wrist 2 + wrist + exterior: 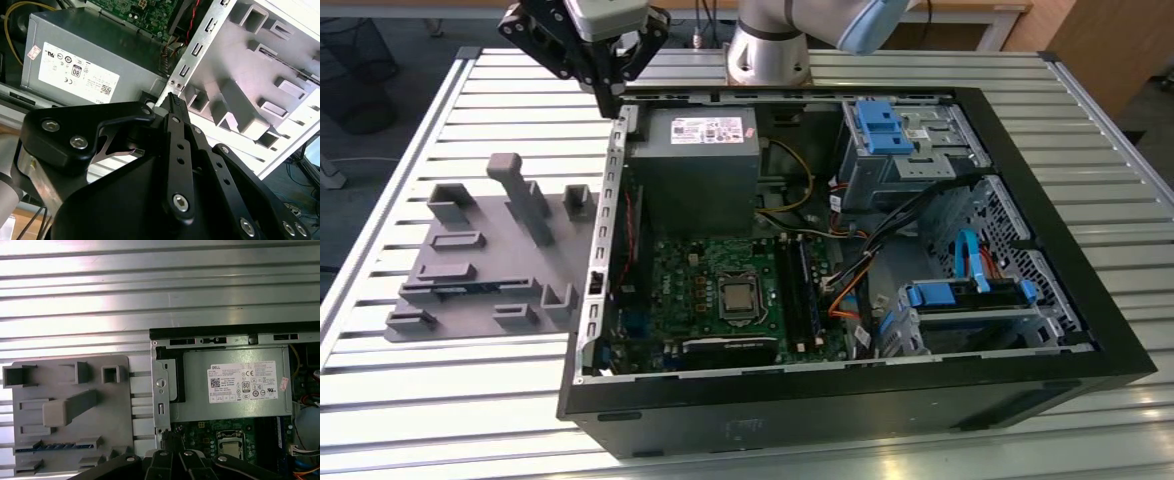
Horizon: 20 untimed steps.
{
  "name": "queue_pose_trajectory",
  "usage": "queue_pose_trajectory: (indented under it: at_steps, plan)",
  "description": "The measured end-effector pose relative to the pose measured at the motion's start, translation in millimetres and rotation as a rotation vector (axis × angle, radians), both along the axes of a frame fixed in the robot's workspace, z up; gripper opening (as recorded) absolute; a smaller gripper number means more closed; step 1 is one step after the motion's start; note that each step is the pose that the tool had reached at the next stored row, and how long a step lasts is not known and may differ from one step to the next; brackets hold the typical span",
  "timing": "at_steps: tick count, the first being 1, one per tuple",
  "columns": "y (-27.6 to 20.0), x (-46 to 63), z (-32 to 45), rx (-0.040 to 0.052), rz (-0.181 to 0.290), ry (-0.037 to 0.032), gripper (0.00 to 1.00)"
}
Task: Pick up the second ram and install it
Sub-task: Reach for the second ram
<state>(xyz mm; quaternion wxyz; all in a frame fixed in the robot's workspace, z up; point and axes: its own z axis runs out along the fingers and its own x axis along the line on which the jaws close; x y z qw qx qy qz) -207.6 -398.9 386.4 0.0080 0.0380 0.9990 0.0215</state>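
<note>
second ram [56,446], blue, in grey tray [119,412]

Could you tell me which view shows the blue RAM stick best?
The first wrist view: the RAM stick lies full-length in the grey tray. The exterior view gives a thin sliver; the second wrist view leaves it unclear.

Gripper [610,100]: black linkage bars with rounded ends, joined by silver screws [180,201]. Wrist housing [608,12]: light grey. Arm [767,45]: silver-grey tube, pale blue joint cap [874,22].
</note>
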Motion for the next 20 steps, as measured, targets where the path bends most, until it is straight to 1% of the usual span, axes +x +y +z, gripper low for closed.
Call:
queue_pose_trajectory:
  at_steps: [20]
  plan:
    - [0.0,-15.1,-1.3,0.0001,0.000,0.0026,0.11]
